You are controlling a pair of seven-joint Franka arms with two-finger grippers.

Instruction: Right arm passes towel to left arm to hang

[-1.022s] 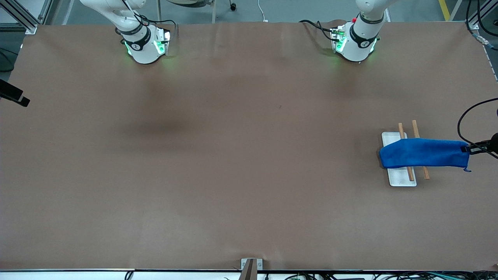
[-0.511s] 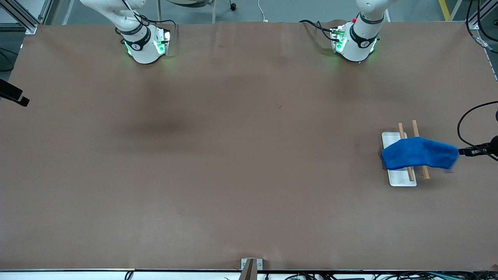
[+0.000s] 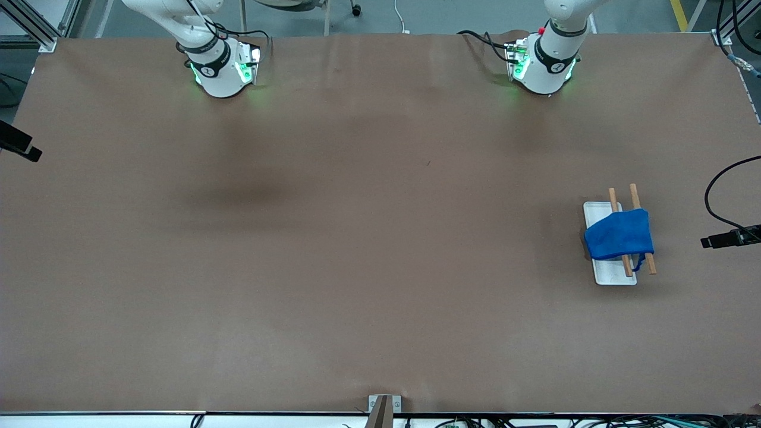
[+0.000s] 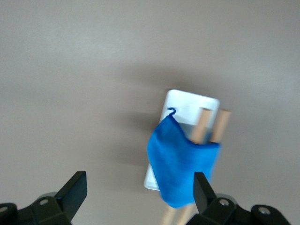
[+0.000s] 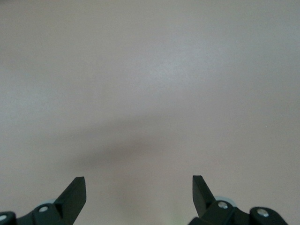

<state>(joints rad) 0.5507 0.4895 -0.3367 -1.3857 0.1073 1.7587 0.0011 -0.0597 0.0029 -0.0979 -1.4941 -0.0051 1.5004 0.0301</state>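
The bright blue towel (image 3: pixel 618 238) hangs draped over two wooden rods (image 3: pixel 634 196) of a small rack with a white base (image 3: pixel 612 272), at the left arm's end of the table. Its loose thread dangles by the rods. My left gripper (image 3: pixel 710 242) is open and empty over the table's edge past the rack. In the left wrist view the towel (image 4: pixel 180 166) hangs on the rods (image 4: pixel 206 124) ahead of the open left gripper (image 4: pixel 140 187). My right gripper (image 3: pixel 27 151) waits open and empty over the right arm's end of the table; its wrist view (image 5: pixel 139 187) shows only bare table.
The brown table surface (image 3: pixel 357 238) spreads between the two green-lit arm bases (image 3: pixel 223 71) (image 3: pixel 541 68). A black cable (image 3: pixel 713 190) loops near the left gripper. A small metal bracket (image 3: pixel 383 404) sits at the table's edge nearest the front camera.
The left gripper let go of the towel's stretched end and drew back toward the table's edge. The freed end fell and the towel now drapes over the rods.
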